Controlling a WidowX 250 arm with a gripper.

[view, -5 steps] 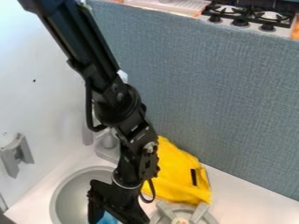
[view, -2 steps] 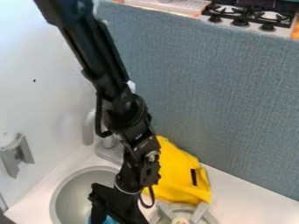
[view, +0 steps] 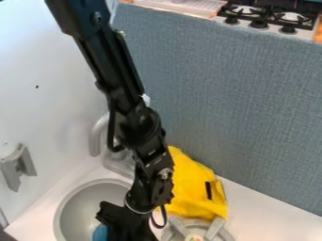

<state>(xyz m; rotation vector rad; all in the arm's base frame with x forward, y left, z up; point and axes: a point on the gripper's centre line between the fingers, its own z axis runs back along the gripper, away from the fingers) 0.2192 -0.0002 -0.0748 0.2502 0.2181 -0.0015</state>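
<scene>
One blue thing point(view: 99, 233) was beside the gripper point(view: 122, 232), at six o'clock of the sink point(view: 76, 212) — seemingly unfinished; whether the fingers grasped it, I couldn't tell.

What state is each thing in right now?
Gripper: lowered at the sink, beside the blue object.
Blue object: partly hidden by the gripper.
Yellow cloth: bunched up.
Faucet: no water running.
Near burner: no flame.
Background stove: no flame.

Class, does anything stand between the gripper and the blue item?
Nothing visible does. In the picture, the gripper partly covers the blue item at the sink; the yellow cloth lies off to the right.
</scene>
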